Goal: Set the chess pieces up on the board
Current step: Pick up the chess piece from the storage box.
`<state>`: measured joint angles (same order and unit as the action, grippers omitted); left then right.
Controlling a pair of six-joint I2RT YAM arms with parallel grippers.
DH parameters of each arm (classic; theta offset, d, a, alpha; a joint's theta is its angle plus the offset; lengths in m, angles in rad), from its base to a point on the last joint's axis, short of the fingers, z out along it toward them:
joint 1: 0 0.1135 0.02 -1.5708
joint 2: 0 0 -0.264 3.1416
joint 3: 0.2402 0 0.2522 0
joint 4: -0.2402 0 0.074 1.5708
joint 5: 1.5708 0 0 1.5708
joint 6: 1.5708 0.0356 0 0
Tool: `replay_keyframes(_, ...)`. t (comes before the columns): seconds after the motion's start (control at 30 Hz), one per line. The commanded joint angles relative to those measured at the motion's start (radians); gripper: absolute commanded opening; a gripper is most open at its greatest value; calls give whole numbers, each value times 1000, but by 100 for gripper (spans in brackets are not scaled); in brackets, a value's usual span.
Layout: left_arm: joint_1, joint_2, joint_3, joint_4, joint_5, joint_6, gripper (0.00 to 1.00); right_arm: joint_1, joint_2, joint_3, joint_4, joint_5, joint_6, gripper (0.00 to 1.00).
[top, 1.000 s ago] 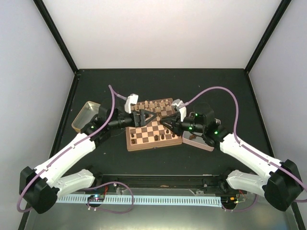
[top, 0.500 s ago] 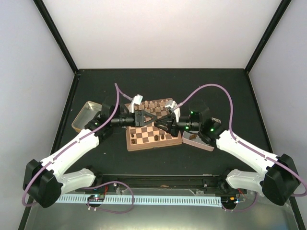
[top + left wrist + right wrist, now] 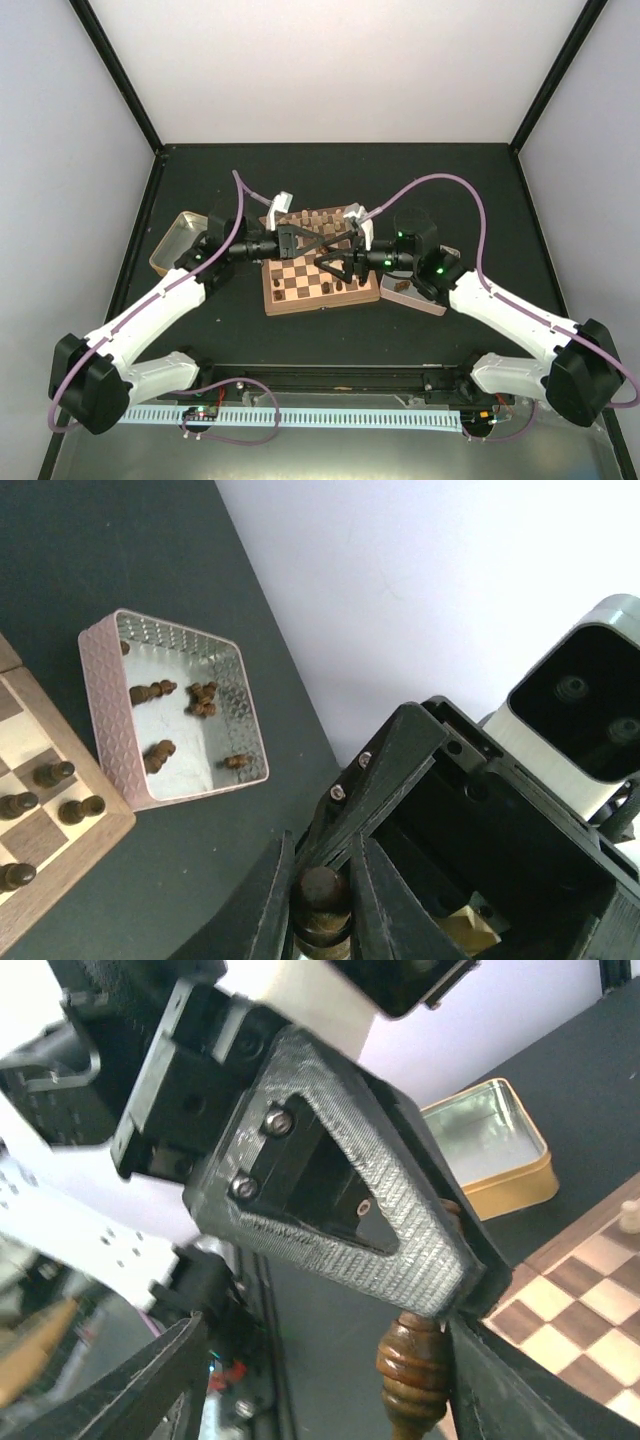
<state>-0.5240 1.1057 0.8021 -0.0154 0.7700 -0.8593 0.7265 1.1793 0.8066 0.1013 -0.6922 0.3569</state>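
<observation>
The chess piece point(image 3: 410, 1375) is glossy varnished wood, the tray point(image 3: 108, 730) dimpled shiny metal, the tin point(image 3: 505, 1192) smooth metal.

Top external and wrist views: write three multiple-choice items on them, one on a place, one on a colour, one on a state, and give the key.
1. Where does the pink-rimmed tray lie?
A. Beside the right edge of the board
B. Beside the board's left edge
C. On top of the board

2. What colour is the chess piece in the left gripper?
A. Pale cream
B. Red
C. Dark brown

3. What state is the right gripper in?
A. Shut on a pale piece
B. Open
C. Shut on the tray's rim

Key: 1 A, since the top view shows the tray off the board's right side. 2 C, since both wrist views show a dark brown piece clamped there. 3 B, since the right wrist view shows its fingers spread wide, with the held piece between them.
</observation>
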Motion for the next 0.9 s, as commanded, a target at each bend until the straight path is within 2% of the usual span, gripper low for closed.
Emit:
replay_keyframes(0.0,15,-45,12,73,-7,-70,2,-2,-46,-44,224,32,230,69)
replay_keyframes(0.17,22,-87,-27,215,-58,-196,2,-3,-93,-180,498,190,600,80)
replay_keyframes(0.23,24,-93,-38,255,-68,-250,2,4,-72,-208,617,221,783,81)
replay_keyframes(0.33,25,-103,-54,312,-81,-313,1,27,-39,-208,716,239,931,79)
replay_keyframes(0.53,27,-131,-80,360,-147,-365,2,56,-40,-206,708,288,1026,58)
replay_keyframes(0.73,29,-139,-99,392,-166,-386,1,72,-48,-225,677,313,1053,51)
replay_keyframes(0.87,30,-140,-104,395,-163,-387,1,76,-45,-224,674,320,1061,40)
